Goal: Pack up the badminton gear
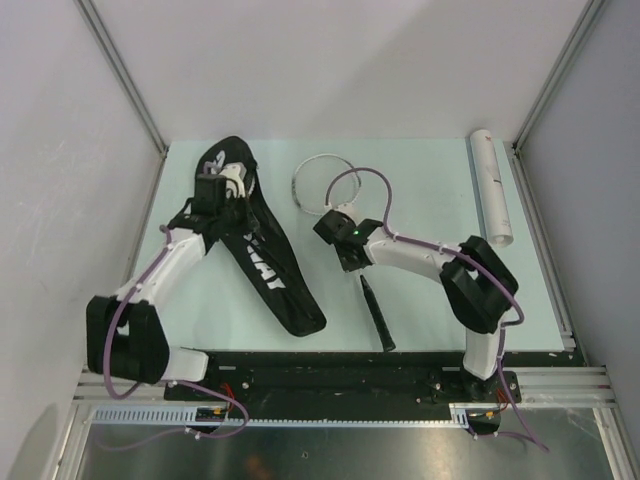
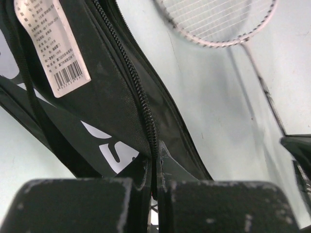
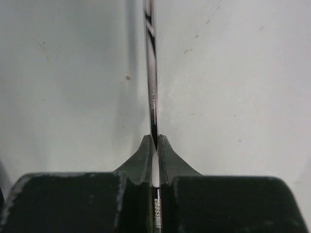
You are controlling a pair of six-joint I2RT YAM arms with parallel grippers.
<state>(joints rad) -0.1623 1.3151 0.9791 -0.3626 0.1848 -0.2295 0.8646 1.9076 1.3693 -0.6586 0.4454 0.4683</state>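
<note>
Top view, left tool: my left tool (image 1: 225, 186) sits at the wide end of the racket bag (image 1: 262, 262), its jaws shut on the bag's edge.
Top view, right tool: my right tool (image 1: 335, 222) is down on the racket (image 1: 322, 180), pinching the thin shaft just ahead of the handle. The black handle (image 1: 377, 312) trails back from the tool toward the arm bases.
Top view, tube: the white tube (image 1: 490, 185) lies well off to the right of the right tool, at the far edge of the tabletop (image 1: 420, 170).
Left wrist view: the fingers (image 2: 168, 162) press together on the bag's fabric lip beside the zipper (image 2: 138, 92). A paper tag (image 2: 51, 43) lies ahead and left of the tool. The racket head is ahead and right, apart from the bag.
Right wrist view: both fingers (image 3: 167, 156) are closed flat on the shaft (image 3: 152, 73), which runs straight ahead of the tool over bare tabletop. Nothing else is in the grip.
Not found: I see no second racket and no shuttlecocks in any view.
Step in hand: I judge this as bagging the racket, with one tool holding the bag's mouth and the other carrying the racket.
Next move: I need to lift the racket clear, swing it left toward the held lip and line it up with the bag's length. The left tool should raise the lip to open the mouth. I cannot tell whether the zipper is open far enough.
</note>
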